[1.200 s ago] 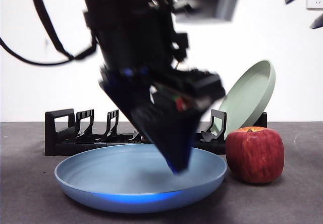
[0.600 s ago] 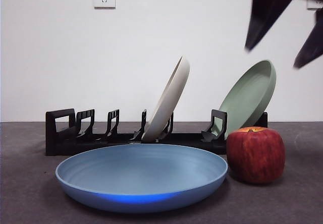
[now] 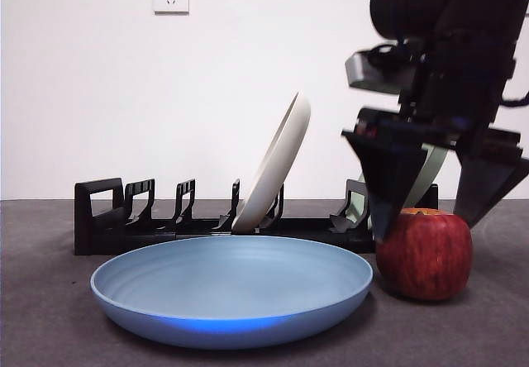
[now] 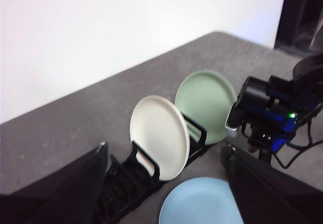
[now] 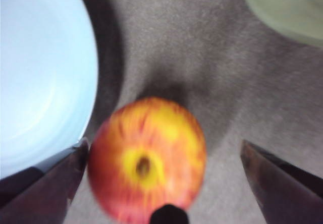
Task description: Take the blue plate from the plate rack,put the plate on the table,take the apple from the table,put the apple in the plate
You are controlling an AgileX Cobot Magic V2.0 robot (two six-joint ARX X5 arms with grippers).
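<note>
The blue plate (image 3: pixel 231 288) lies flat on the table (image 3: pixel 50 317) in front of the plate rack (image 3: pixel 107 218). The apple (image 3: pixel 423 255) stands on the table just right of the plate's rim. My right gripper (image 3: pixel 426 225) hangs open right over the apple, one jaw on each side, the left one touching it. In the right wrist view the apple (image 5: pixel 146 158) sits between the open jaws of the right gripper (image 5: pixel 164 146), with the blue plate (image 5: pixel 40 72) beside it. My left gripper (image 4: pixel 165 148) is open, empty and high above the rack (image 4: pixel 126 178), looking down on the blue plate (image 4: pixel 202 204).
A cream plate (image 3: pixel 277 164) leans in the rack's middle. A pale green plate (image 3: pixel 430 173) leans at the rack's right end, mostly hidden behind the right gripper. Both show in the left wrist view: cream (image 4: pixel 159 135), green (image 4: pixel 207 103). A white wall stands behind.
The left arm let go of the blue plate and rose out of the front view. The right arm came down from the top right corner over the apple.
</note>
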